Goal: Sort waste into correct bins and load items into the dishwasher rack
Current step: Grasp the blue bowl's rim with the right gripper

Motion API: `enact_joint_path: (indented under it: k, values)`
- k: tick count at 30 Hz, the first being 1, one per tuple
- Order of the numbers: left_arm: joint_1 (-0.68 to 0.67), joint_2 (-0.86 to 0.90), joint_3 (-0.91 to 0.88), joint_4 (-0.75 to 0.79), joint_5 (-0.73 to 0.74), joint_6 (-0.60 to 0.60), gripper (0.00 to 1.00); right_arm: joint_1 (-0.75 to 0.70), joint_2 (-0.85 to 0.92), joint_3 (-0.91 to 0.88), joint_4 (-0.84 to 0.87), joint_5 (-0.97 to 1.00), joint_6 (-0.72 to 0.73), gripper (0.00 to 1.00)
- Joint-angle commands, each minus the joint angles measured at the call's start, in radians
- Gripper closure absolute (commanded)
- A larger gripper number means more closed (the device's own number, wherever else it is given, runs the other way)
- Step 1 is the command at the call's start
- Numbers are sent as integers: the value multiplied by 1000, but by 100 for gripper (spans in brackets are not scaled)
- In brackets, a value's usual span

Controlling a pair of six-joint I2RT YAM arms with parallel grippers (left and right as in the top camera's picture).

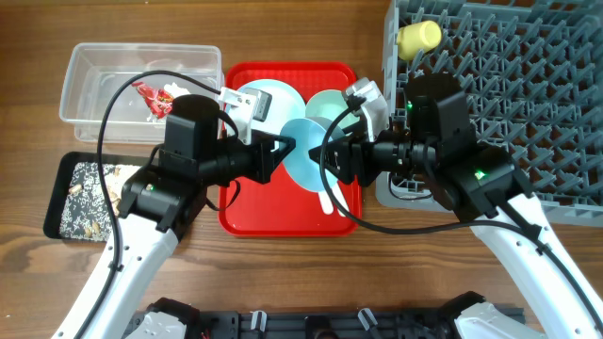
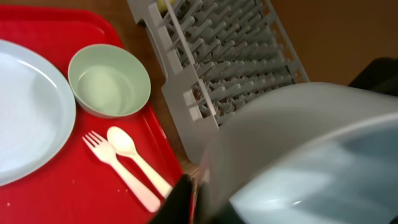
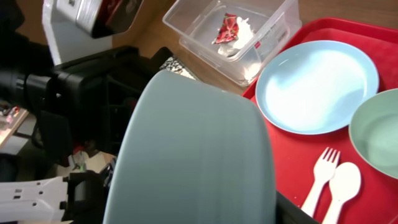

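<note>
- Above the flat red plastic serving tray [image 1: 247,215], the left claw [image 1: 283,151] and the right claw [image 1: 330,155] met nose to nose, with a pale blue-green round bowl [image 1: 305,160] held up on edge between them.
- Left claw: pinching the bowl, one dark finger [image 2: 180,200] against its rim.
- Right claw: the bowl's underside filled its wrist view, and it was spread about halfway.
- On the tray below lay a pale blue round plate [image 3: 317,87], a second pale green bowl [image 2: 109,81], and a white plastic fork [image 2: 118,168] just beside a white plastic spoon [image 2: 134,154].
- Right of the tray stood the large grey pegged plastic crate [image 1: 528,94], a small yellow cup [image 1: 418,38] in its far-left corner.
- Left of the tray, on the wooden bench [image 1: 28,28], the clear rectangular plastic tub [image 1: 94,89] held a crumpled red-and-white wrapper [image 3: 226,28].
- The shallow black rectangular tray [image 1: 68,202] held crumbly brownish-white scraps [image 1: 115,184].
</note>
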Motion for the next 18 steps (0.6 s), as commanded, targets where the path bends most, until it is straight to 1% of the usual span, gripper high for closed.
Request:
enact_joint_path:
  k: [1, 2, 3, 4, 5, 7, 8, 12, 14, 18]
  values:
    - [-2, -10, -5, 18, 9, -5, 69, 14, 8, -2, 2, -40, -2, 48]
    - [-2, -10, -5, 19, 9, -5, 65, 14, 8, -2, 2, -40, -2, 49]
    - [-2, -10, -5, 20, 9, -5, 55, 14, 8, -2, 2, -40, -2, 52]
    - [-2, -10, -5, 22, 9, -5, 45, 14, 8, -2, 2, -40, -2, 52]
    - [-2, -10, -5, 24, 9, -6, 40, 14, 8, -2, 2, -40, -2, 53]
    - [-2, -10, -5, 32, 8, -20, 37, 14, 8, -2, 2, -39, -2, 55]
    - [-2, -10, -5, 39, 9, -24, 32, 14, 8, -2, 2, -39, -2, 55]
    - [-2, -10, -5, 50, 8, -24, 30, 14, 8, -2, 2, -27, -2, 60]
    - [-2, -10, -5, 55, 8, -24, 26, 14, 8, -1, 2, 11, -1, 59]
    - [-2, -24, -4, 76, 9, -24, 24, 14, 8, -1, 2, 98, 3, 59]
